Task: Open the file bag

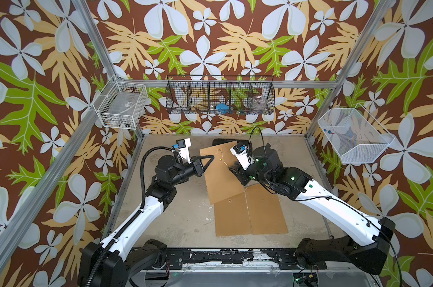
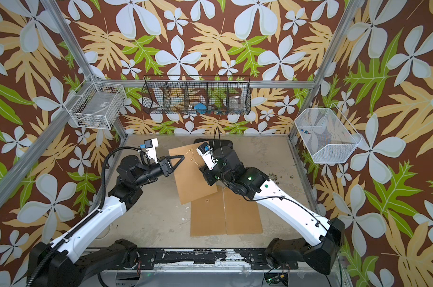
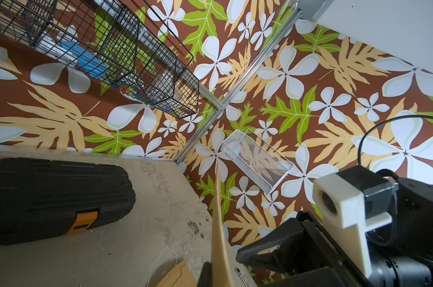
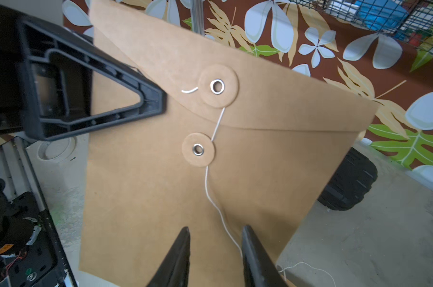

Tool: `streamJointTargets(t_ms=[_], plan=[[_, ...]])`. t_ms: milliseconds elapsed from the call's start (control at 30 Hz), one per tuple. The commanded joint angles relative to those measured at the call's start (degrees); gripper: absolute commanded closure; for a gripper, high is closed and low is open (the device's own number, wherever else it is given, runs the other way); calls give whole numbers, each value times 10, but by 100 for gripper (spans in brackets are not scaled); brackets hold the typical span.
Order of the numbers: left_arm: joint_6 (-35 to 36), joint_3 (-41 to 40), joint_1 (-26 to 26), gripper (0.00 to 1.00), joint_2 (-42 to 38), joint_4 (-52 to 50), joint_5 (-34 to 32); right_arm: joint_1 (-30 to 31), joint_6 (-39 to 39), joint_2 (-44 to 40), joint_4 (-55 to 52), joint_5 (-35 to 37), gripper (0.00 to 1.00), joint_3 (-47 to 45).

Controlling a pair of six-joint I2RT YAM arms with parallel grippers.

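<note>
The file bag [image 4: 260,154] is a brown paper envelope with two round buttons and a white string [image 4: 216,201]. It is tilted up off the table in both top views [image 1: 220,179] [image 2: 193,179]. My left gripper [image 1: 210,157] [image 2: 181,157] is shut on its left edge, and the wrist view shows the bag edge-on [image 3: 219,223] between the jaws. My right gripper [image 4: 215,248] is open facing the bag's front, below the lower button [image 4: 198,149]. The string hangs past one fingertip, unheld. The flap lies down.
Two more brown envelopes lie flat side by side on the table under the raised one. A black tool case [image 3: 56,196] sits at the back of the table. Wire baskets [image 1: 220,95] [image 1: 352,135] hang on the walls.
</note>
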Motion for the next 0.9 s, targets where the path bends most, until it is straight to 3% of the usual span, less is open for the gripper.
streamJointTargets(t_ms=[0, 533, 700, 867], plan=[[3, 0, 1, 100, -3, 6, 7, 3, -8, 7, 13, 19, 64, 8], [1, -6, 0, 100, -10, 8, 12, 11, -7, 43, 17, 8, 66, 24], [3, -8, 0, 100, -13, 8, 15, 11, -7, 53, 20, 11, 70, 28], [4, -8, 0, 100, -16, 6, 16, 12, -6, 60, 21, 23, 80, 33]])
